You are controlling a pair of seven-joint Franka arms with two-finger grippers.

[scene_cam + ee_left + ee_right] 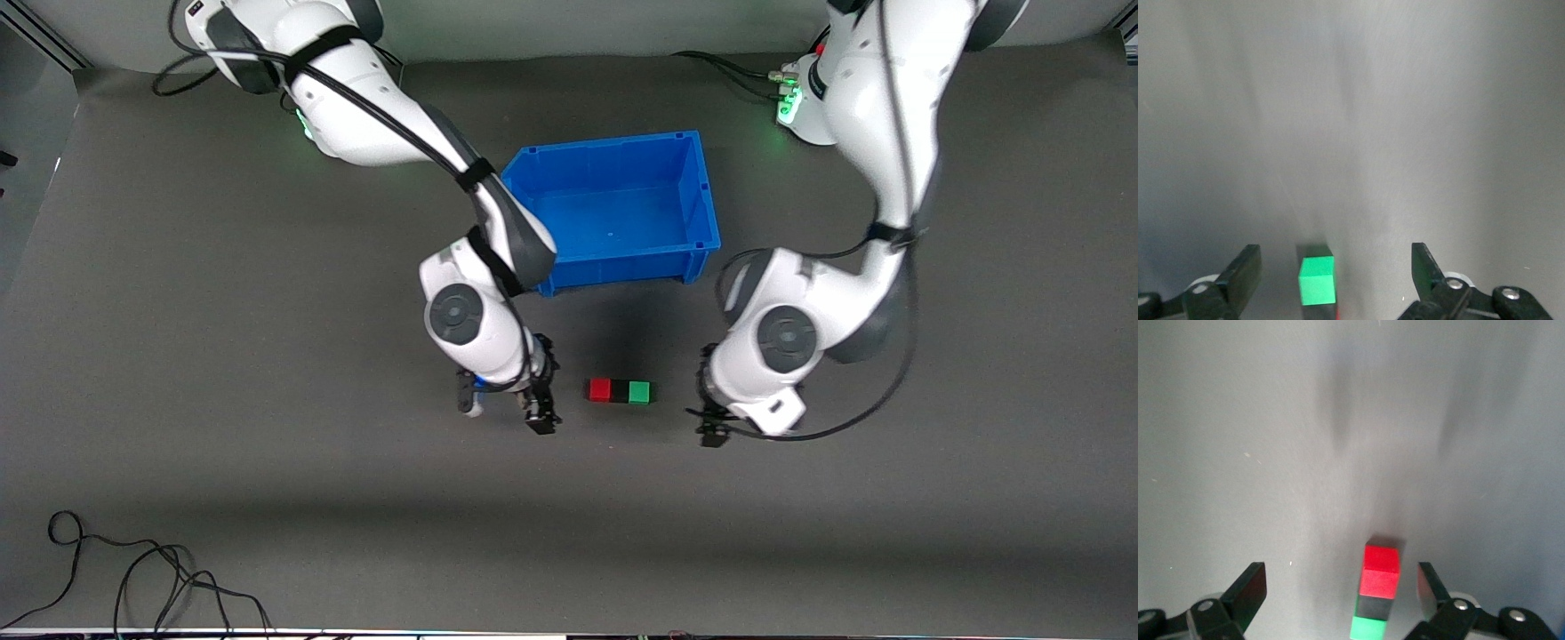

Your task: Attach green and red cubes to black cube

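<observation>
The red cube point(600, 390), the black cube point(620, 391) and the green cube point(639, 392) lie on the grey table point(222, 356) in one straight row, touching face to face, with the black one in the middle, the red one toward the right arm's end of the table and the green one toward the left arm's end. The row sits around the middle of the table, well clear of all its edges and nearer to the front camera than the blue bin point(702, 204), with a strip of bare table between row and bin. The right gripper point(507, 411) is well above the table near the red end of the row, apart from it, its jaws spread wide and holding nothing; its wrist view looks along the row, with the red cube point(1381, 571) foremost, then the black cube point(1374, 607) and the green cube point(1369, 629). The left gripper point(714, 433) is well above the table near the green end, also apart from the cubes, its jaws likewise wide apart and empty; in its wrist view the green cube point(1317, 281) shows between the two fingers point(1241, 273) without touching either. A loose black cable point(133, 569) lies near the table edge closest to the front camera, at the right arm's end.
</observation>
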